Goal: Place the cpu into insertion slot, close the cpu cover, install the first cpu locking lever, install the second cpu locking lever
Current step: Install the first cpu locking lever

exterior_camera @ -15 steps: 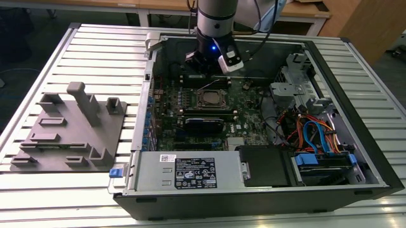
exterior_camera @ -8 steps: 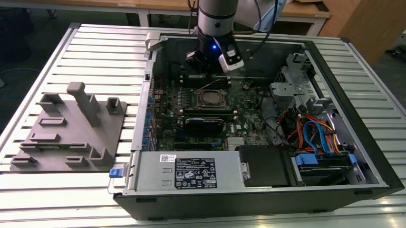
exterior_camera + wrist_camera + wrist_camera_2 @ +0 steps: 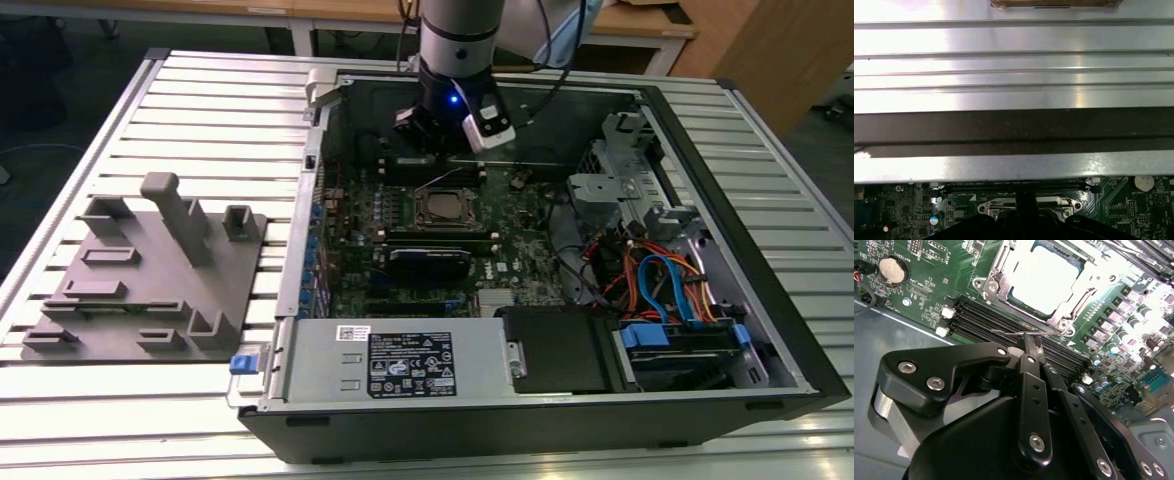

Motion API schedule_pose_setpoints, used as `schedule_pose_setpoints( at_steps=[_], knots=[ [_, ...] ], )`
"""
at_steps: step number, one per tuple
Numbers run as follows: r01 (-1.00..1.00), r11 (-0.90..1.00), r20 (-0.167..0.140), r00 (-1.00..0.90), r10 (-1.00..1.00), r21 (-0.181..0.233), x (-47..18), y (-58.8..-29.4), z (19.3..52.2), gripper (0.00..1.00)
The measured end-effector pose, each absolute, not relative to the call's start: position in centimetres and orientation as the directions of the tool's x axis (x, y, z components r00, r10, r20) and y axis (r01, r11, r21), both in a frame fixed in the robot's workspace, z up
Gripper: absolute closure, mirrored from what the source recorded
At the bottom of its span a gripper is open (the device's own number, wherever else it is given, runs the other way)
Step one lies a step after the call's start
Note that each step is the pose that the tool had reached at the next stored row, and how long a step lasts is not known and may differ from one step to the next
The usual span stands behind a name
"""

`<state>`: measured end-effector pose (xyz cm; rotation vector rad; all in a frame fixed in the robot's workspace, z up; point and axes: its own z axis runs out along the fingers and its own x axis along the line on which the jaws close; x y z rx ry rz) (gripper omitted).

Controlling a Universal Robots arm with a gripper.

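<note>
While the slatted metal tabletop (image 3: 147, 400) carries both a grey fixture block (image 3: 147, 285) toward the exterior view's left and the open computer case (image 3: 787, 330) lying on its side, the work itself sits deep inside that case, on the green motherboard (image 3: 350, 232). Over the far part of the board hangs the robot arm (image 3: 461, 40), its wrist tipped down toward the socket area. On the board, the insertion slot (image 3: 445, 208) lies just on the near side of the arm in the exterior view, and the second wrist view shows it more closely: the cpu (image 3: 1043, 276) is already seated, its bright metal top showing through the cut-out of the cpu cover (image 3: 995, 271), which appears to lie down flat around the chip. Between the socket and the black memory slots (image 3: 979, 317) runs a thin wire locking lever (image 3: 1026, 332), its long axis running along the socket's edge. The gripper (image 3: 1031, 346) has its fingers (image 3: 1029, 344) drawn narrow, close together, with the tips right at that wire; whether they actually pinch it or merely touch it I cannot tell. Judging by this, the chip and cover steps look done, but whether a lever is in hand stays open.
</note>
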<state>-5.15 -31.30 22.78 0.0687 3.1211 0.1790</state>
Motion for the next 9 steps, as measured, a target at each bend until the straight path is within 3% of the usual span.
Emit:
schedule_pose_setpoints(
  at_steps=[9],
  knots=[
    [0.043, 0.992, -0.012, -0.999, 0.045, 0.115, -4.55, -31.12, 22.42, 0.90]
  ],
)
